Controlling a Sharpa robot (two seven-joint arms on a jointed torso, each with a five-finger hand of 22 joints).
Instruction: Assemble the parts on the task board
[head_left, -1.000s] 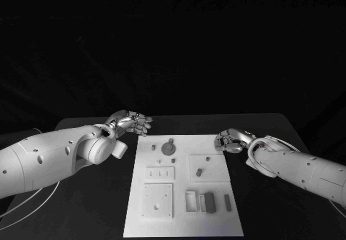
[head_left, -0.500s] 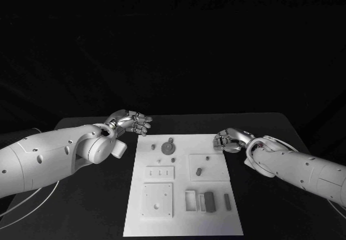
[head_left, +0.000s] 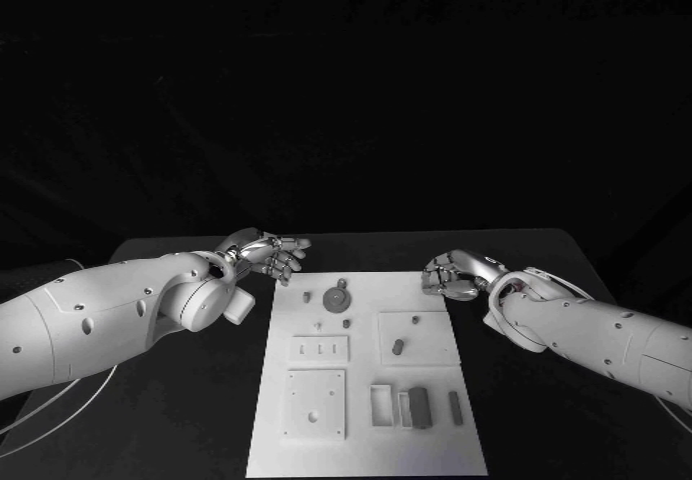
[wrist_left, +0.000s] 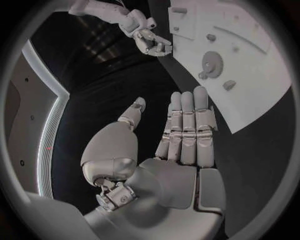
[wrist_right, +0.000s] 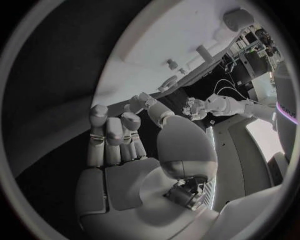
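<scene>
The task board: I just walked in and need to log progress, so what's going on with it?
Nothing is being handled. The left hand hangs by the far left corner of the task board, fingers extended and holding nothing. The right hand sits curled at the far right corner, also holding nothing. The gear and the other small parts lie untouched.

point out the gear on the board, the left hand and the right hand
gear (head_left: 336, 296): head view, on its round face
left hand (head_left: 270, 251): head view, middle of the hand
right hand (head_left: 451, 275): head view, middle of the hand
</scene>
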